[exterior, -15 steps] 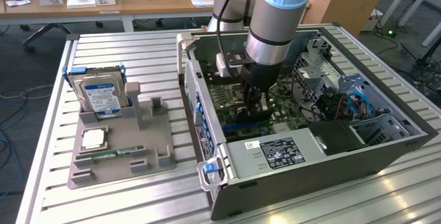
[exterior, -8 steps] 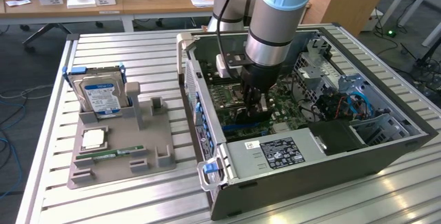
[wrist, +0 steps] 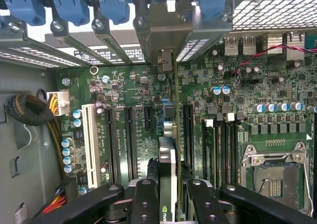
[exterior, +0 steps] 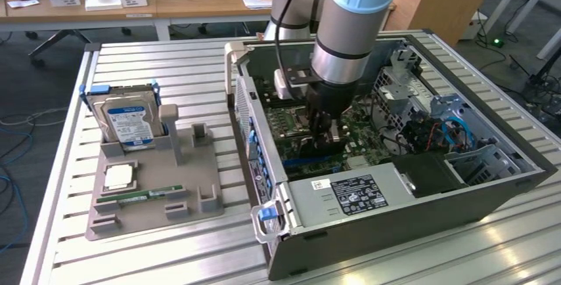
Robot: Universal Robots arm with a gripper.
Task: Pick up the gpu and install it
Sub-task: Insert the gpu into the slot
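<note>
The hand (exterior: 322, 142) is down inside the open computer case (exterior: 491, 186), just above the motherboard (wrist: 133, 130), and its two black fingers (wrist: 143, 199) are part-closed on the gpu (wrist: 167, 174), pinching the card edge-on across its thickness. In the wrist view the gpu stands upright between the fingers, directly over one of the long black expansion slots (wrist: 188, 130) of the motherboard, with its silver end bracket (wrist: 165, 60) pointing toward the row of blue slot clips (wrist: 74, 6) at the back wall of the case; whether its lower edge already touches the slot cannot be told. By my judgement the card is light and stiff but fragile: a thin board carrying small parts, with a bracket that could bend, so the flat cooler face and the bare board back are the sound places to grip, as the fingers appear to do, keeping off the contact edge. The exterior view gives what the wrist view lacks: the whole case lying on its side on the slatted tabletop (exterior: 175, 245), and beside the case a grey holder tray (exterior: 149, 199) with a hard drive (exterior: 130, 124) standing in it. The wrist view alone gives the card's alignment with the slot and the empty processor socket (wrist: 272, 177) near it.
</note>
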